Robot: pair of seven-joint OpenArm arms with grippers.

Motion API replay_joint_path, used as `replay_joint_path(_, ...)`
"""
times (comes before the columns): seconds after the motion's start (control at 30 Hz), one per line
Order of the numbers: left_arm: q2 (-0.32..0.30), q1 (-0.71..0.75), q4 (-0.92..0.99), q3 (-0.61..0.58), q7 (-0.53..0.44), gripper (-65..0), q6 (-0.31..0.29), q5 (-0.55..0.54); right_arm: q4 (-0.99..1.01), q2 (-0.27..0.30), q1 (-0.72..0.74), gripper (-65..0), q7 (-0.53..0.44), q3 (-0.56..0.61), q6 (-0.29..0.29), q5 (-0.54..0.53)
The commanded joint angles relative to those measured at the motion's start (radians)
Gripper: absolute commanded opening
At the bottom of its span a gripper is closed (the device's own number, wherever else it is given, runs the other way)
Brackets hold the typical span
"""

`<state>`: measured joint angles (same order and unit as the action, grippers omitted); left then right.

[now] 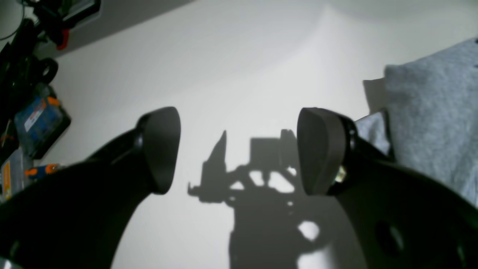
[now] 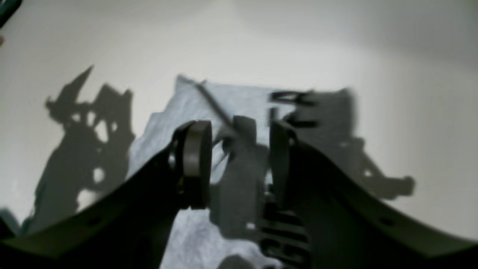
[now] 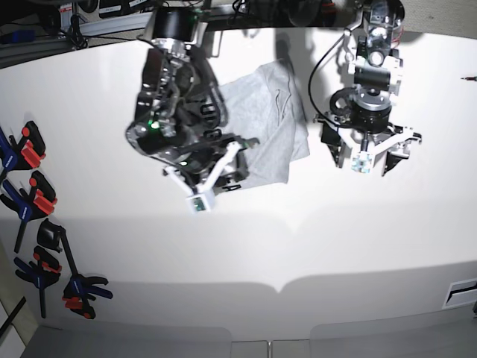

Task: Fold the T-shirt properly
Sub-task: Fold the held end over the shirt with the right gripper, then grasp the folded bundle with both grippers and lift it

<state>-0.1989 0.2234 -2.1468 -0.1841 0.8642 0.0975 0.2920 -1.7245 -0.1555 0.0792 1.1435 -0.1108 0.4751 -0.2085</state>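
Nearest the front edge of the white tabletop (image 3: pixel 246 246), at its far left in the base view, lies a cluster of black clamps (image 3: pixel 41 246) with red and blue handles. Beyond them the surface is bare up to my two arms.

My right pincer (image 3: pixel 223 160) hangs over the lower left edge of the T-shirt (image 3: pixel 264 123). Its two dark pads (image 2: pixel 194 160) stand partly apart, and in the right wrist view grey cloth and shadow show through the gap between them. Whether the tips touch the fabric I cannot tell, as this view is blurred; nothing appears clamped between them.

My left pincer (image 3: pixel 369 153) hangs over bare tabletop just to the right of the garment. Its pads (image 1: pixel 162 147) are spread wide with only white surface and the arm's shadow between them. A grey edge of the T-shirt (image 1: pixel 433 112) appears at the right margin of the left wrist view, beside the outer pad and not within the gap.

Between the two arms the T-shirt lies as a compact, roughly rectangular bundle, light heather grey, with creases running across its upper half. A few black marks, perhaps lettering, show on its surface in the right wrist view.

Farthest back, along the rear edge of the tabletop, dark equipment and cables (image 3: pixel 97 19) are visible.
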Motion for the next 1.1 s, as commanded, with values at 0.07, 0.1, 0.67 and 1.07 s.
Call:
replay_joint_path(0.07, -0.002, -0.010, -0.019, 0.002, -0.024, -20.5, 0.011, 0.010, 0.072, -0.002, 0.019, -41.3, -0.031, 0.039, -0.005, -0.008)
replay_joint_path(0.1, -0.004, -0.010, -0.019, 0.002, -0.024, -20.5, 0.011, 0.010, 0.103, -0.002, 0.019, -41.3, -0.032, 0.058, -0.005, -0.019)
replay_joint_path(0.67, -0.004, -0.007, -0.019, 0.002, -0.010, -20.5, 0.011, 0.008, 0.130, -0.002, 0.129, -41.3, -0.124, 0.362, 0.138, -0.218)
replay_joint_path(1.07, -0.003, 0.099, -0.069, -0.048, 0.042, -20.5, -0.306, -0.657, 0.134, 0.061, 0.207, -41.3, -0.185, 0.002, 0.097, -0.016)
